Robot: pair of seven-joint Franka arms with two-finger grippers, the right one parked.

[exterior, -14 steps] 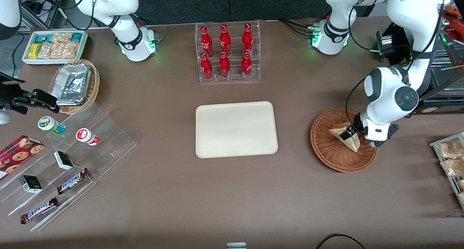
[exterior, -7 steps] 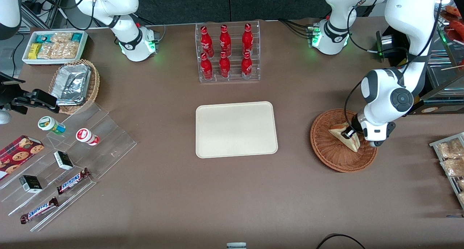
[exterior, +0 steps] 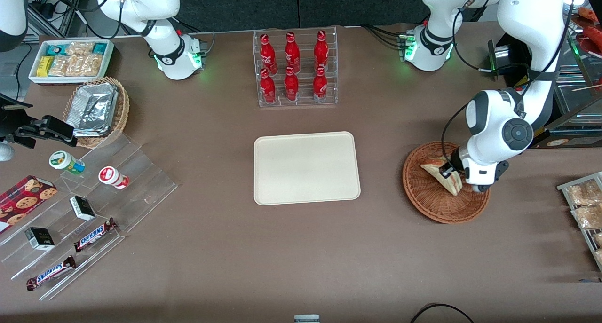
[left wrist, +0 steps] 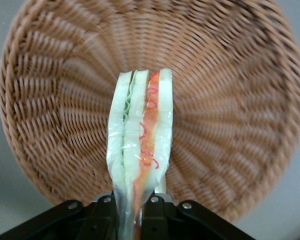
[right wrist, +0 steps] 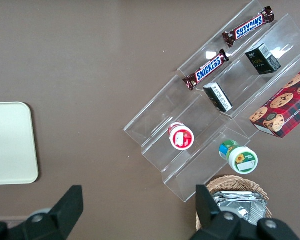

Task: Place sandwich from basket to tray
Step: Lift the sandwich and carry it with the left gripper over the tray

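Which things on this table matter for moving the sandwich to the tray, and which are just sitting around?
Part of the job:
- sandwich, pinched in the gripper
- gripper, shut on it above the basket
- basket
- tray

Just lying about:
- rack of red bottles
- foil containers
- snack packet box
- Snickers bars
- cookie box

Mock shop counter: racked cola bottles (exterior: pixel 294 66), tiered snack display (exterior: pixel 75 210), robot arms.

"SNICKERS" on two chocolate bars (right wrist: pixel 206 69), acrylic display steps (right wrist: pixel 190 125)
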